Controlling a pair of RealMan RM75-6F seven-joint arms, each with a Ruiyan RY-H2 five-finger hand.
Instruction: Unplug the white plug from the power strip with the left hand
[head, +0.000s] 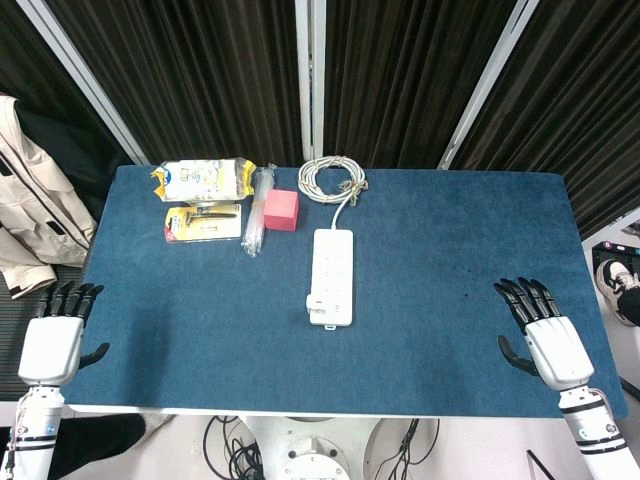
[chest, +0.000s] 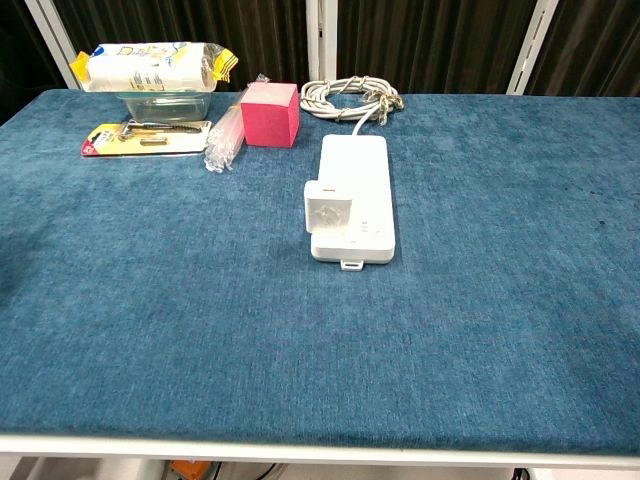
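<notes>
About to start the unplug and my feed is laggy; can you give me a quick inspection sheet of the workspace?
Surface: blue cloth table, flat.
Job's things: white plug seated at the near end of the power strip.
Clutter: pink cube, snack bag, carded tool pack, plastic sleeve, far left.
Robot hands: left robot hand and right robot hand open at the table's near corners, holding nothing.
Cables: coiled white cord behind strip.
Surroundings: dark curtains.
</notes>
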